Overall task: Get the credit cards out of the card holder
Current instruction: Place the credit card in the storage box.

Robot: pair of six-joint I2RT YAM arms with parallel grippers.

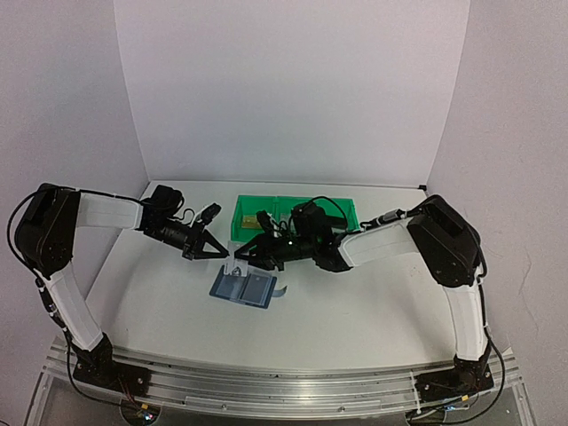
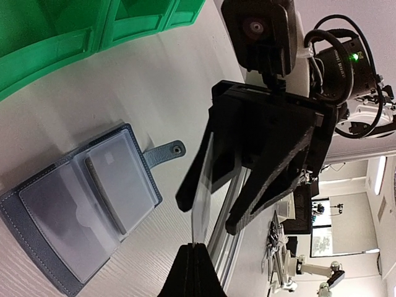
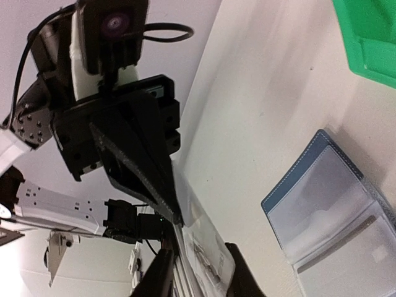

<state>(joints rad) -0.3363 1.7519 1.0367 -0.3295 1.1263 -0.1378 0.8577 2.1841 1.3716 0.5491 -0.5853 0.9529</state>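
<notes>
Because the left claw (image 2: 193, 250) is shut tight on one edge of a silver-grey card (image 3: 207, 263), that card is held in the air, on edge, above the counter (image 1: 355, 302) and clear of the wallet (image 2: 59, 213). Its free end is thereby offered to the right.

The wallet lies open and flat on the counter just near of both claws, strap to the right and sleeves upward, so the pockets can be reached from above. One sleeve looks bare. The other appears to hold a second card (image 2: 120, 176), judging by the pale rectangle inside it.

The right claw (image 2: 210, 214) faces the left one, jaws partly apart and straddling the card's free end. A gap shows on at least one side, so no grip by it is confirmed.

Assessment: a hand-over is in hand, with the right claw placed to take the card and carry it rightward.

Far and right of the claws stand the green bins (image 1: 342, 206), the likely drop point. A tan-gold item (image 1: 251, 217) lies in the left one.

Risk: if the left claw lets go before the right closes, the card will fall.
</notes>
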